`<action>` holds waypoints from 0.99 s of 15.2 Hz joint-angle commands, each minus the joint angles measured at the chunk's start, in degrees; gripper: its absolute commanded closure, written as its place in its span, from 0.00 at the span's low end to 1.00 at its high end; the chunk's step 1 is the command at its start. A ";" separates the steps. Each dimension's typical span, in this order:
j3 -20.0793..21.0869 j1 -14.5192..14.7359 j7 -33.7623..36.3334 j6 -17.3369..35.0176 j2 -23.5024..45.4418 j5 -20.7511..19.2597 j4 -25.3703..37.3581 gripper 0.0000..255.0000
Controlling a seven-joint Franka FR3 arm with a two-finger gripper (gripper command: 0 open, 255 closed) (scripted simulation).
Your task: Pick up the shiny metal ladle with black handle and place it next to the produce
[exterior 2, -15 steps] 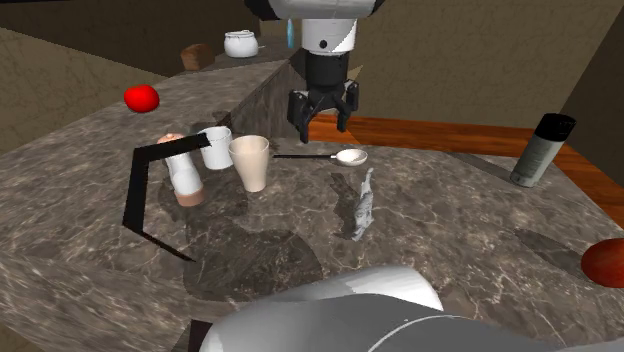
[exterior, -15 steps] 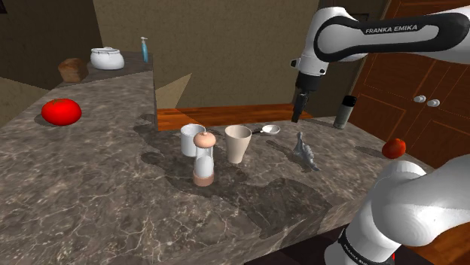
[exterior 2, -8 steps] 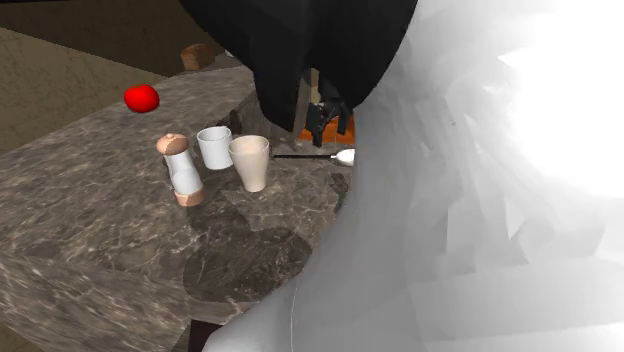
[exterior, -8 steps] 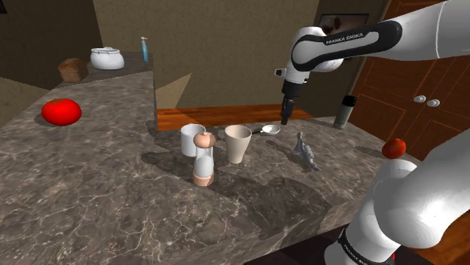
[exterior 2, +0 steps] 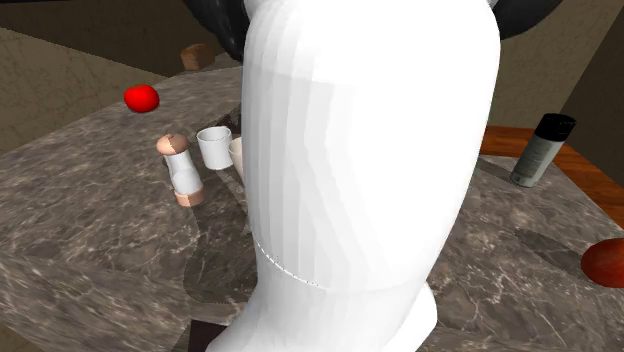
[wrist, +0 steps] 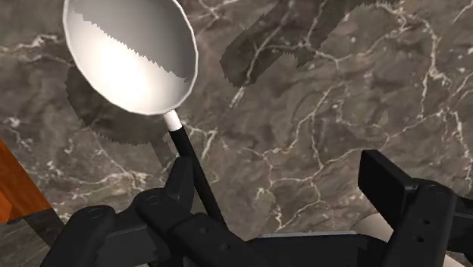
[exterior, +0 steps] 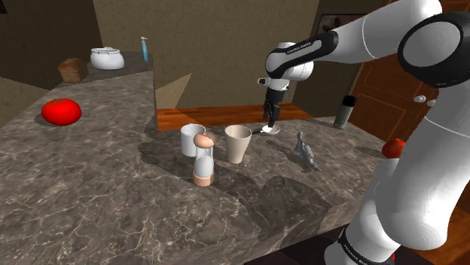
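The ladle lies on the dark marble counter (exterior: 98, 188), its pale shiny bowl (exterior: 273, 130) just behind the beige cup (exterior: 238, 143). In the wrist view the bowl (wrist: 129, 53) is large, and the thin black handle (wrist: 193, 171) runs back along the inner side of one finger (wrist: 180, 182). My gripper (exterior: 269, 123) hangs low over the ladle, open (wrist: 288, 190): its fingers stand wide apart and do not clasp the handle. A red tomato (exterior: 61, 111) sits far off at the shoulder view's left. A second red fruit (exterior: 393, 147) rests near the right edge.
A white mug (exterior: 191, 139), a pepper mill (exterior: 203, 159) and a grey figurine (exterior: 306, 153) stand around the cup. A grey can (exterior: 345, 111) is at the back right. Bread (exterior: 73, 69), a white pot (exterior: 107, 58) and a blue bottle (exterior: 144, 50) sit on the raised ledge. The white arm (exterior 2: 360, 150) blocks the second exterior view's middle.
The arm has swung towards the shoulder view's left and come down, bringing the gripper from above the counter's back edge to just over the ladle. It now covers the second exterior view's middle.
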 commanded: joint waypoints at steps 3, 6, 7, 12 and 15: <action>0.22 -0.91 -13.51 0.29 11.74 8.04 7.79 0.00; 1.87 -2.55 -19.72 -0.50 17.69 11.53 12.77 0.00; 2.04 -2.60 -19.85 0.17 17.95 11.74 12.31 0.00; 2.65 -2.64 -20.67 3.46 19.44 13.01 10.24 0.00; 2.85 -2.67 -20.96 4.47 19.96 13.46 9.66 0.00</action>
